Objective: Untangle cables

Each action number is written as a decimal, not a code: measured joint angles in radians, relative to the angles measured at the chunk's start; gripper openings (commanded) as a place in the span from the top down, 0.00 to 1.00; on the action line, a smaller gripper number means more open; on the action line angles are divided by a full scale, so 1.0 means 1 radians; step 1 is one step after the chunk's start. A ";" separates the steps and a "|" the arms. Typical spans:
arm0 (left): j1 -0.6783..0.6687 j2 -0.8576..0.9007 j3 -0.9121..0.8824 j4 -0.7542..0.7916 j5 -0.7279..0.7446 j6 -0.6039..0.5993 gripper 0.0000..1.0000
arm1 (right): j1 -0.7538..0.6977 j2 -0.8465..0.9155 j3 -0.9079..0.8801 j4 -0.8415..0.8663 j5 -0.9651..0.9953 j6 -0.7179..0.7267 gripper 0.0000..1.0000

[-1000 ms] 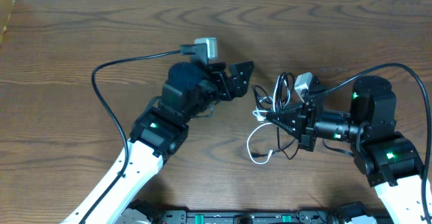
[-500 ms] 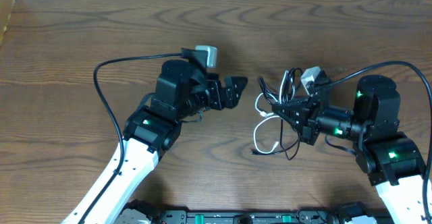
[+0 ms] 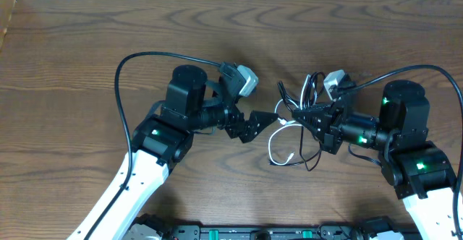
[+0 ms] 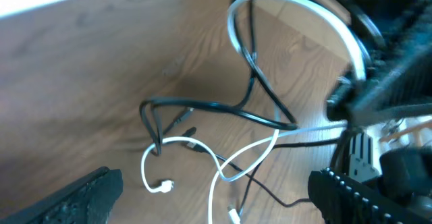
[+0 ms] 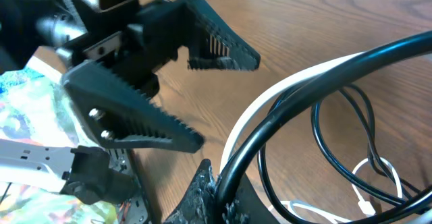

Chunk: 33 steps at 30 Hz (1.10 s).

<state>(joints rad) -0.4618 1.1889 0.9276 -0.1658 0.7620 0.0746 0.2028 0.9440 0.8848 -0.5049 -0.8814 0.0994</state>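
The cables are a small tangle of a white cord (image 3: 270,147) and black cords (image 3: 309,88) held above the wooden table between my arms. My right gripper (image 3: 299,117) is shut on a black cord (image 5: 324,82) and the white cord (image 5: 266,106) together, holding the bundle raised. My left gripper (image 3: 253,125) is open, just left of the tangle. In the left wrist view its jaws (image 4: 216,197) straddle the white cord (image 4: 223,173), with a black loop (image 4: 202,106) beyond. A white plug end (image 4: 162,186) hangs above the table.
The left gripper (image 5: 169,82) shows wide open in the right wrist view, close to the right fingers (image 5: 223,197). The right gripper body (image 4: 385,62) fills the right of the left wrist view. Thick black arm cables (image 3: 145,59) arch over the table.
My left gripper has swung down and to the right, from above-left of the tangle to right beside the white loop. The right gripper has barely moved and still holds the cords.
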 measured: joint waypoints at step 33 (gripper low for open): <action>0.356 -0.176 0.000 -0.179 -0.421 -0.259 0.05 | 0.057 0.204 -0.001 0.717 0.182 0.582 0.99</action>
<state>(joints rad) -0.1059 1.0126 0.9276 -0.3450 0.3412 -0.1844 0.2600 1.1484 0.8837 0.2123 -0.6994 0.6811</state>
